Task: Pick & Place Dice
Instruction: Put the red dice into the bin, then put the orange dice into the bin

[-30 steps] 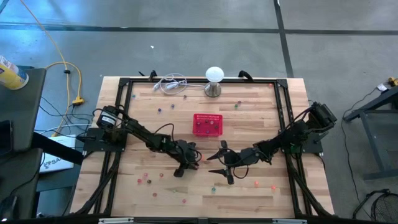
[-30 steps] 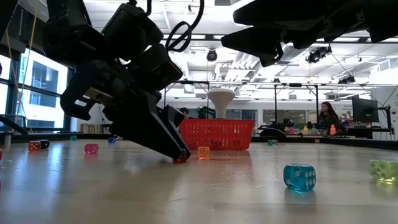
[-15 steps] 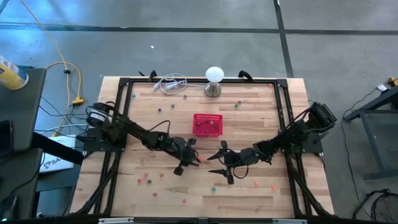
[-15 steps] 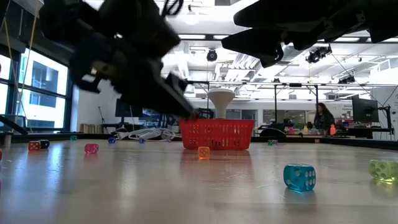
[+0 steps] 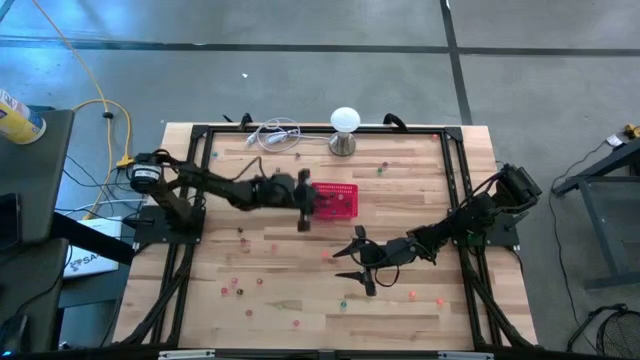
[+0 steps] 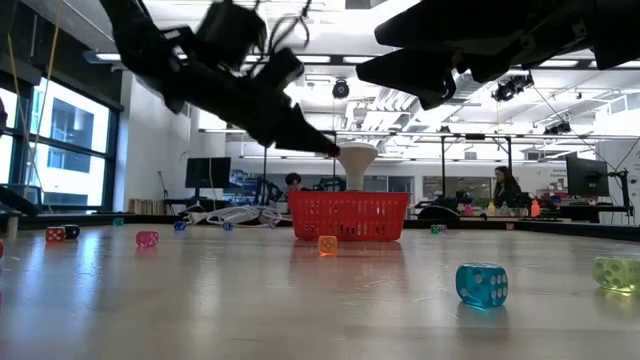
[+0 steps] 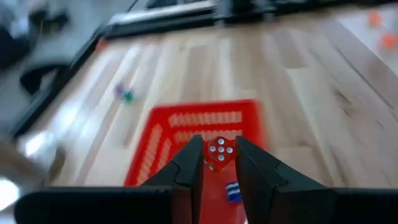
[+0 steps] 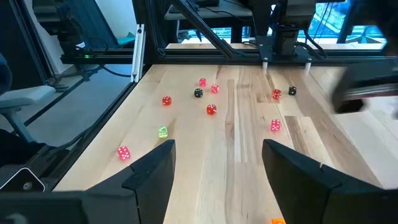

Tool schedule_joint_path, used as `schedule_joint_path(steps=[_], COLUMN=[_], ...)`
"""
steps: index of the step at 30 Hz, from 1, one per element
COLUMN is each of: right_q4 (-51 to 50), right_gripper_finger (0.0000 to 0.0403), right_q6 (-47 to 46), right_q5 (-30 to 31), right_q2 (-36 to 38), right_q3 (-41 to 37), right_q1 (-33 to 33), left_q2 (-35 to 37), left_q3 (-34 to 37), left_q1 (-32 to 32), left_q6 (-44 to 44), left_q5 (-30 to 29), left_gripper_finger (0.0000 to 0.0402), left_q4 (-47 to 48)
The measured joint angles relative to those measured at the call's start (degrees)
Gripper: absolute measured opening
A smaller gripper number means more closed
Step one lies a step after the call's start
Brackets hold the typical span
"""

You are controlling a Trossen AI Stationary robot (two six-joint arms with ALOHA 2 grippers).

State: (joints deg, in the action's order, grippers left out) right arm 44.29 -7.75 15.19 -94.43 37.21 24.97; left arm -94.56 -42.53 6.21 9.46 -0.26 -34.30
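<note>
Dice task, mid-carry: a red die sits pinched between the narrowed fingers of my left gripper, raised above the red mesh basket at its left edge. Inside the basket, my left wrist view shows a blue die, which the low view hides behind the mesh wall. My right gripper hangs wide and empty over mid-table. Loose dice lie scattered across the wooden table; at table height, an orange die sits before the basket, a blue one nearer. A second ago my left gripper was down on the boards, well short of the basket; the right has not moved.
</note>
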Motion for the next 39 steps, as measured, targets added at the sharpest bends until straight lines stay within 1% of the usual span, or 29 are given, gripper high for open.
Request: schedule_joint_path(steps=[2, 4, 5, 6, 9, 11, 13, 15, 18, 21, 23, 26, 28, 31, 33, 36, 39], right_q4=[-0.2, -0.5, -0.3, 0.3, 5.2, 7.2, 7.4, 5.6, 2.8, 2.8, 5.5, 8.6, 9.7, 9.3, 8.4, 6.3, 5.0], right_gripper_finger=[0.0231, 0.0231, 0.0231, 0.0231, 0.0231, 0.0231, 0.0231, 0.0231, 0.0231, 0.0231, 0.0231, 0.0231, 0.0231, 0.0231, 0.0231, 0.0231, 0.0231], right_q6=[0.0, 0.8, 1.9, 2.9, 2.8, 2.4, 3.2, 2.4, -2.9, -3.7, -1.2, 3.3, 5.1, 7.3, 7.9, 8.0, 7.9], right_q5=[0.1, 1.2, 2.7, 5.4, 16.2, 19.6, 18.8, 16.2, 9.1, 3.0, 0.2, -1.3, -1.8, -1.7, -1.2, 2.5, 7.9], right_q2=[0.0, 0.0, 0.0, 0.0, 0.0, 0.0, 0.0, 0.0, -0.7, -1.2, -1.2, -0.3, 0.4, 0.7, 0.7, 0.7, 0.7], right_q3=[0.0, 0.0, 0.0, 0.0, 0.0, 0.0, 0.0, 0.0, 0.0, 0.0, 0.0, 0.0, 0.0, 0.0, 0.0, 0.0, 0.0], right_q1=[0.0, -0.2, -0.4, -0.8, -3.5, -6.0, -9.0, -12.3, -16.6, -18.4, -17.7, -14.5, -12.0, -7.5, -4.6, -0.2, 4.1], left_q2=[0.0, 0.0, 0.0, 0.0, 0.0, 0.0, 0.0, 0.0, 0.0, 0.0, 0.1, 1.4, 3.1, 6.0, 7.8, 10.7, 13.2], left_q3=[0.0, 0.0, 0.0, 0.0, 0.0, 0.0, 0.0, 0.0, 0.0, 0.0, 0.0, 0.0, 0.0, 0.0, 0.0, 0.0, 0.0], left_q1=[2.1, 3.0, 3.1, 3.1, 2.9, 2.9, 2.9, 2.9, 2.9, 2.9, 2.8, 2.2, 1.6, 0.4, -1.0, -3.4, -6.5], left_q6=[-5.1, -6.8, -6.8, -6.4, -5.3, -5.7, -6.6, -6.8, -6.7, -6.6, -9.0, -14.1, -15.8, -16.0, -16.4, -17.3, -17.5], left_q5=[2.6, 4.6, 4.6, 4.7, 4.7, 4.6, 4.6, 4.6, 4.5, 4.5, 5.1, 7.3, 10.5, 16.2, 18.1, 17.1, 11.7], left_gripper_finger=[0.0068, 0.0072, 0.0077, 0.0083, 0.0107, 0.0123, 0.0138, 0.0149, 0.0157, 0.0159, 0.0159, 0.0160, 0.0160, 0.0160, 0.0160, 0.0160, 0.0158], left_q4=[0.1, 0.3, 0.7, 1.0, 0.6, 0.7, 0.6, 0.6, 0.4, 0.4, 0.5, 2.3, 5.3, 10.5, 13.6, 17.6, 22.0])
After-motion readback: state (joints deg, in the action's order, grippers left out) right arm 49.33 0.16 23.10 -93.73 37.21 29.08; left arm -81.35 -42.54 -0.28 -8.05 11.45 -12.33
